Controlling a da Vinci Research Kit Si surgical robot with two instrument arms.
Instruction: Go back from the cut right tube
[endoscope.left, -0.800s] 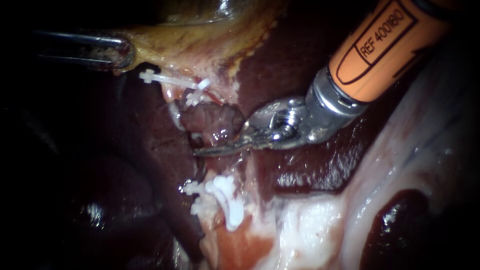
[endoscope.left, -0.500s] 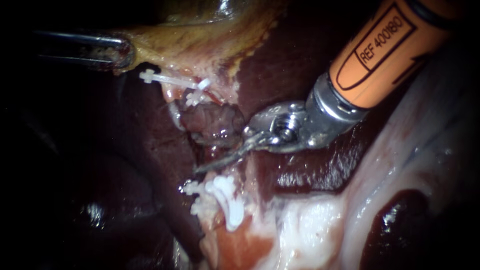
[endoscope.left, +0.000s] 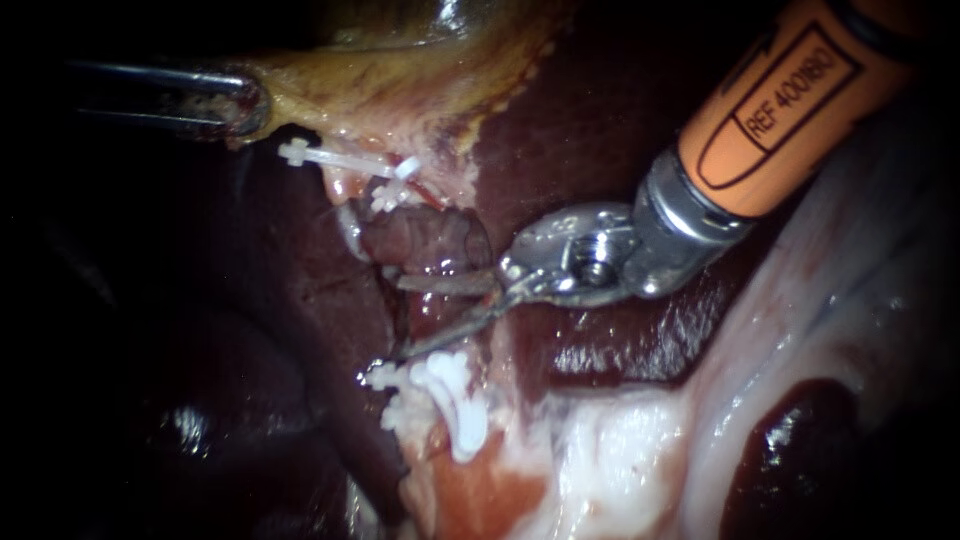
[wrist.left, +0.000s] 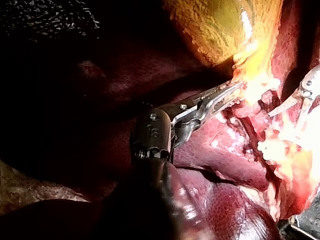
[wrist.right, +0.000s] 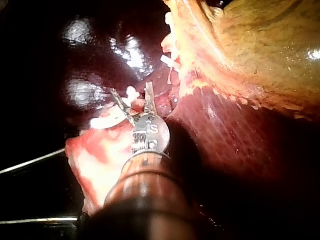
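One change: right instrument (endoscope.left: 402, 318) backed off, jaws wider; left instrument (endoscope.left: 243, 104) gripping gallbladder (endoscope.left: 400, 80)

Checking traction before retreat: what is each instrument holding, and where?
Left slender steel instrument grips the yellow gallbladder at its tapered edge; right orange-shafted instrument, blades open, holds nothing.

Light is pooling at the middle of the endoscope view, its edges sinking into darkness. Glare is glinting off the liver (endoscope.left: 600, 345). In the left wrist view the gallbladder (wrist.left: 217, 25) is blazing bright, shadow swallowing the liver beside it.
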